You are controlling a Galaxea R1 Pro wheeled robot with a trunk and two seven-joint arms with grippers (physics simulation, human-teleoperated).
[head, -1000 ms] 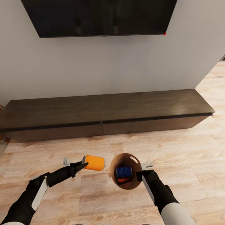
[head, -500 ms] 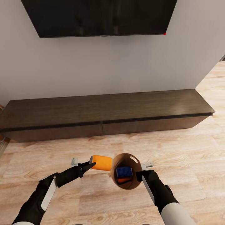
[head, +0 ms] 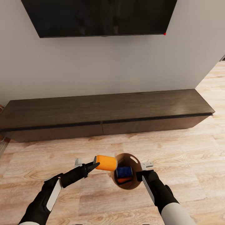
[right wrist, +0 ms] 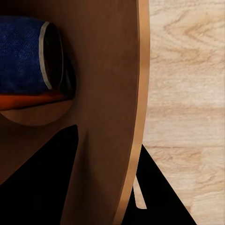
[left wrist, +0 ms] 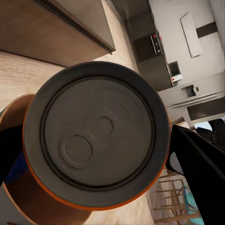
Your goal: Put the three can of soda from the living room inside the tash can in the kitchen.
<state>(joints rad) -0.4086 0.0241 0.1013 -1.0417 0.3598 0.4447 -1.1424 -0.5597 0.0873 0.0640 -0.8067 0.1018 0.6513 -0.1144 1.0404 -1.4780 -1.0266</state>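
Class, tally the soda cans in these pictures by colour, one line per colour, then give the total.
Orange cans: 2 (one held in the left hand, one in the bin)
Blue cans: 1, in the bin
Total: 3

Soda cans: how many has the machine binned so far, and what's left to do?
Two look done: a dark blue can and an orange can lie inside the trash bin, which the right hand grips by its rim. The left hand holds the third can, also orange, on its side at the bin's edge, not yet dropped in. The TV and low cabinet suggest the living room, so the bin likely still needs carrying to the kitchen.
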